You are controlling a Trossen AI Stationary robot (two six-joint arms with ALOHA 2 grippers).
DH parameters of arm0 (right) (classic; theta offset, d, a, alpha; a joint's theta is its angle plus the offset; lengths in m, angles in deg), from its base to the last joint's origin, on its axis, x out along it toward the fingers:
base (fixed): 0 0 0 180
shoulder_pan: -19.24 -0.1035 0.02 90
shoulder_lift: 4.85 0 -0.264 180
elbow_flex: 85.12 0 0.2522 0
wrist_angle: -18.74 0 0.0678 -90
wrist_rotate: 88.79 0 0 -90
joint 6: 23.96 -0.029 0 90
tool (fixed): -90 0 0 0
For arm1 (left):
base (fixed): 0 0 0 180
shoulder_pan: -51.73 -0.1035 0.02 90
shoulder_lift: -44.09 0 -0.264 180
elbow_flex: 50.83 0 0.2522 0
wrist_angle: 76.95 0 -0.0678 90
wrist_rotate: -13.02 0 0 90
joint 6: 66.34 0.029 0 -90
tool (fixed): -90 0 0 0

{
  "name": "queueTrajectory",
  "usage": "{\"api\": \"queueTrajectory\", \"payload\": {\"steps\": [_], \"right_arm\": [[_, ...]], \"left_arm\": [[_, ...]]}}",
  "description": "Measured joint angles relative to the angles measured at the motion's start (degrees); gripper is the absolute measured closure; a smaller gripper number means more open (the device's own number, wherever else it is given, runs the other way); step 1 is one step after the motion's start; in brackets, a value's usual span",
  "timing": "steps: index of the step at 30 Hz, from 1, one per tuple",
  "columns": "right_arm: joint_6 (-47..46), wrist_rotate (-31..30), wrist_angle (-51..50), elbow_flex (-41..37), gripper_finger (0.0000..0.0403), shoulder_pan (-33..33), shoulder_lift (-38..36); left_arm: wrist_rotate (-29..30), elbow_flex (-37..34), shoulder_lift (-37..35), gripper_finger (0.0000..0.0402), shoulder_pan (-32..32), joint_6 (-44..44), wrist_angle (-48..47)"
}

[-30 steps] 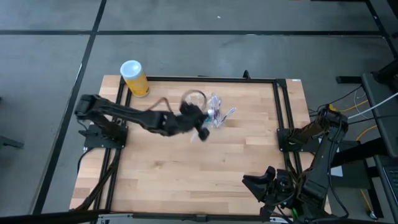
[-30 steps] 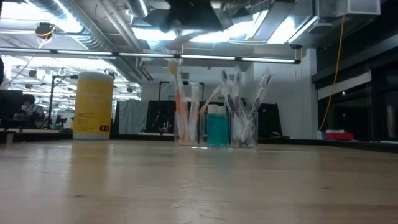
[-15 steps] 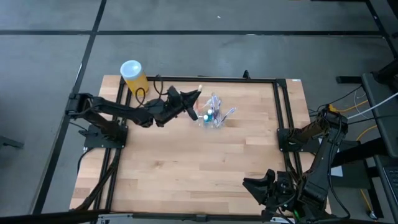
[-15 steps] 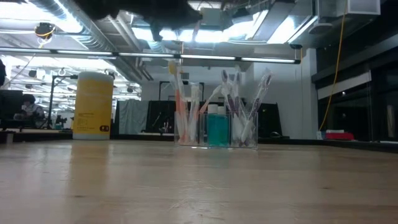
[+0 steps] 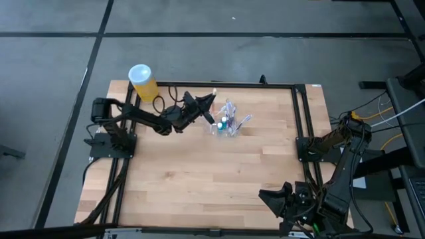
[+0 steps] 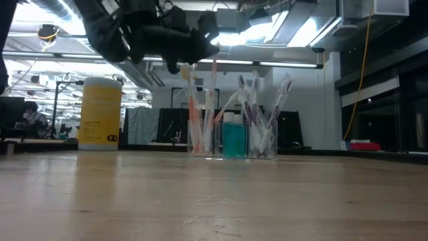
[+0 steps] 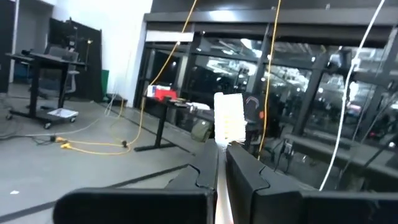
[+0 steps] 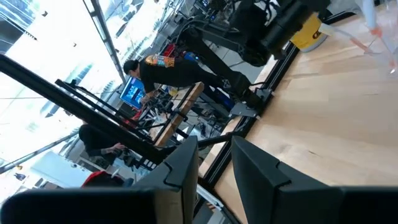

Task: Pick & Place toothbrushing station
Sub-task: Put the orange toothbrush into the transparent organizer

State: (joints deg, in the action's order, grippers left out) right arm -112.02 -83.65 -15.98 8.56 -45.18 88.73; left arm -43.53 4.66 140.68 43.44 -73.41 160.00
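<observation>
station: toothbrushing station (image 6: 233, 139) upright, long axis left-right | left claw (image 5: 207, 106): clamps toothbrush (image 7: 227, 118) | right claw (image 5: 277, 199): slightly parted, parked

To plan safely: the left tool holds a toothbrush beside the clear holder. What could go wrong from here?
1. The left tool grips the thin toothbrush only by its narrow handle, so it could slip or twist.
2. The clear holder looks light and is full of brushes; a bump may tip it.
The right tool waits far off, open.
</observation>
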Motion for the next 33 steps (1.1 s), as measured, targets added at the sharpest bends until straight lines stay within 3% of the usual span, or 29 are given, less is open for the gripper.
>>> {"api": "queueTrajectory", "payload": {"steps": [9,19,33], "right_arm": [[-1.2,1.0,0.4,0.0,0.0302,1.8,0.0],[-1.5,2.4,0.3,0.0,0.0302,3.5,0.0],[-4.5,6.5,-2.4,0.0,0.0302,6.0,0.0]], "left_arm": [[-2.7,-0.9,3.3,0.0394,-3.9,1.7,2.7],[-2.6,-11.3,3.4,0.0394,-4.7,-4.7,12.1],[-2.9,-11.9,5.5,0.0393,-4.1,-4.3,15.0]]}}
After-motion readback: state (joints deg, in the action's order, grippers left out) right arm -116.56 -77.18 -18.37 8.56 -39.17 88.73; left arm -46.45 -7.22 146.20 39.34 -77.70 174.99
